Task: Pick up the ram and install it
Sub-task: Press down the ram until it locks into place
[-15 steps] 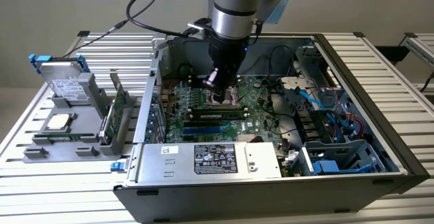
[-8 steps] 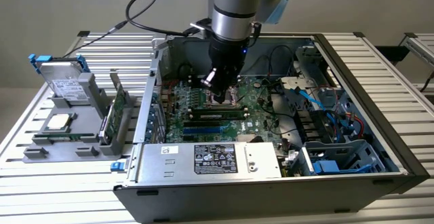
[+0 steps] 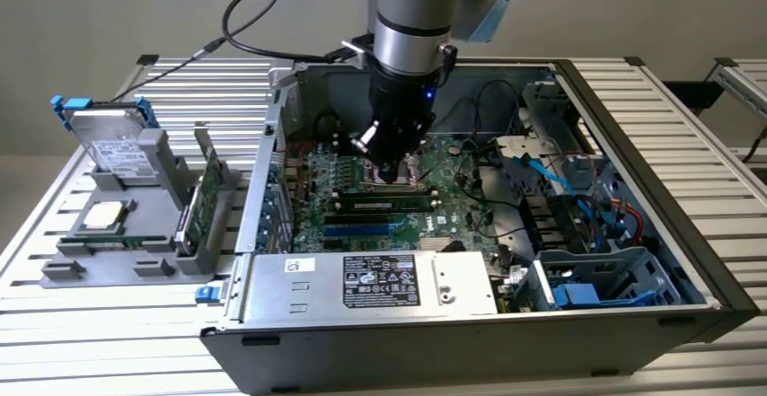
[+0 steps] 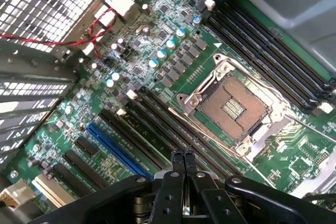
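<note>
The arm reaches down into the open computer case (image 3: 623,189), which lies on its side on the slatted worktop (image 3: 719,145). The claw (image 4: 183,157) hangs low over the motherboard (image 3: 359,203), just beside the bare processor socket (image 4: 235,107). In the wrist view its two fingertips (image 4: 177,158) are pressed together with nothing between them, poised above the long black memory slots (image 4: 157,129) that run alongside a blue slot (image 4: 115,148).

A ram (image 3: 386,204) stick, narrow and green with black chips, is already seated in one of the slots on the board, between the socket and the grey power supply (image 3: 372,284) that sits at the near edge of the case. Blue cables (image 3: 563,185) loop through the drive bay on the exterior view's right.

Toward the worktop's edge on the exterior view's left stands a grey fixture (image 3: 132,225). It carries a silver hard drive (image 3: 114,145) with blue clips, a processor chip (image 3: 102,215) lying flat, and a green card (image 3: 210,185) standing on edge in a slot.
</note>
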You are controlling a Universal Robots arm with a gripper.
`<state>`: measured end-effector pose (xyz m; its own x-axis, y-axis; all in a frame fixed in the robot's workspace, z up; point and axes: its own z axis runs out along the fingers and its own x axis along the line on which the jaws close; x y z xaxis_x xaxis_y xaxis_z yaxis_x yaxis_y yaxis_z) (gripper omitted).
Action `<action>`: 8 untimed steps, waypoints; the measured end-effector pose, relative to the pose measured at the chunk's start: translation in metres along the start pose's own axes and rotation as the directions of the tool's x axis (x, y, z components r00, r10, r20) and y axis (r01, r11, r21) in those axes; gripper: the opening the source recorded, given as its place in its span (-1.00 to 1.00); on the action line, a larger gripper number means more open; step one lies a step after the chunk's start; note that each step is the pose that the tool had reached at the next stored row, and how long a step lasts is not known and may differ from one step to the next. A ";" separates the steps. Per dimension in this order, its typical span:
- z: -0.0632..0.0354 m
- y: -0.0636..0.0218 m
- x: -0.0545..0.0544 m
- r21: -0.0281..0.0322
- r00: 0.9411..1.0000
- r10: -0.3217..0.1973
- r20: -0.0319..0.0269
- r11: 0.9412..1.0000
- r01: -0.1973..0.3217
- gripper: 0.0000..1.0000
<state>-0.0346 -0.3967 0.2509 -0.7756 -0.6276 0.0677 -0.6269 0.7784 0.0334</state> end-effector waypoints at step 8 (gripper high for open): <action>0.0038 -0.0001 0.000 -0.004 0.992 0.129 0.010 0.992 -0.129 -0.80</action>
<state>-0.0347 -0.3967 0.2471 -0.8505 -0.5224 0.0613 -0.5217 0.8526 0.0288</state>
